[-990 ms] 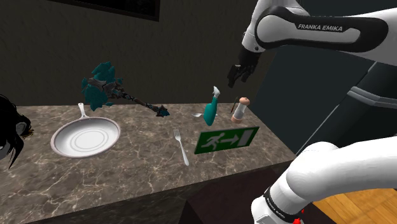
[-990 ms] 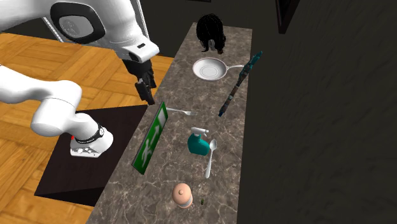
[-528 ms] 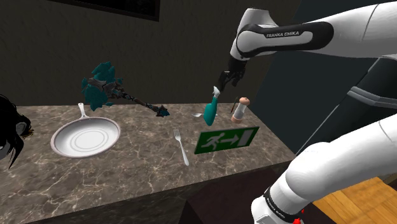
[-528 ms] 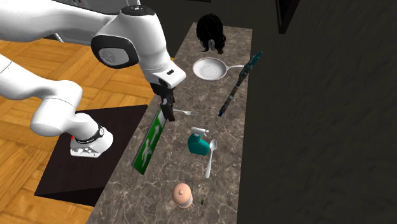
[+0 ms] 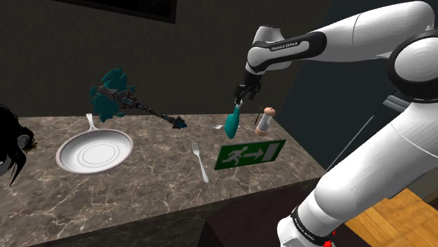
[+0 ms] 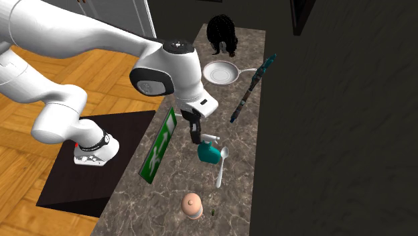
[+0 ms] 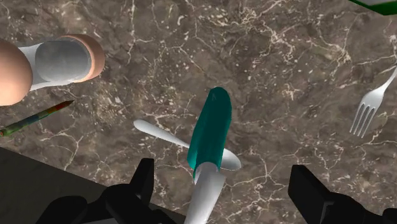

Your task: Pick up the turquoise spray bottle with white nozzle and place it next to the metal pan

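Two fingers: state? — M.

Spread wide. The gripper (image 7: 222, 172) hangs just above the turquoise spray bottle (image 7: 211, 130); its white nozzle (image 7: 205, 197) sits between the black fingers (image 7: 143, 179), touching neither. — K.

Bottle position? — M.

Upright on the brown marbled counter (image 5: 154, 179), toward the shoulder view's right end, near the back edge. A white spoon (image 7: 156, 132) lies behind it, apparently touching the base; contact is hard to confirm. A peach-coloured grinder (image 5: 264, 121) stands just beside, and a green exit sign (image 5: 250, 153) lies in front. — K.

Pan? — M.

The pale frying pan (image 5: 95, 151) sits well apart, at the counter's other end, handle toward the wall. A fork (image 5: 201, 160) lies between pan and sign; a teal-headed mace (image 5: 133, 102) lies behind the pan. — K.
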